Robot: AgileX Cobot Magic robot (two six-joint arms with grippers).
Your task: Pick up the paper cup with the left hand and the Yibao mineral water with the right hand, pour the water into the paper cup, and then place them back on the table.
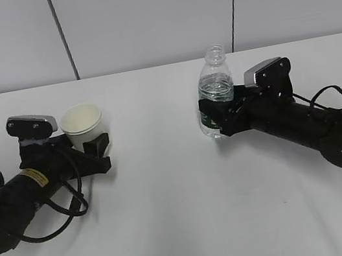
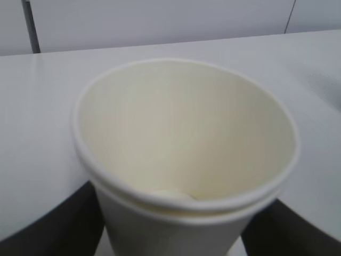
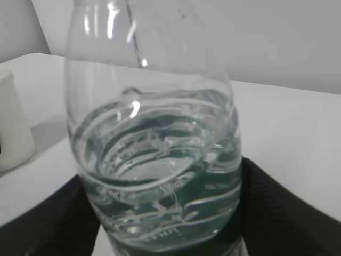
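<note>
The paper cup (image 1: 82,122) stands upright on the white table (image 1: 187,224), left of centre. My left gripper (image 1: 87,142) has a black finger against each side of it, and in the left wrist view the cup (image 2: 181,133) fills the frame between the fingers (image 2: 48,224). The Yibao mineral water bottle (image 1: 216,84) stands upright right of centre, capless and partly filled. My right gripper (image 1: 219,116) is closed around its green label, and in the right wrist view the bottle (image 3: 154,133) sits between the fingers (image 3: 282,213). The cup (image 3: 13,128) also shows at the left of that view.
The grey panelled wall (image 1: 152,13) runs behind the table's back edge. Both black arms lie low over the table, the left (image 1: 13,207) with a loose cable, the right (image 1: 330,134) reaching in from the right edge.
</note>
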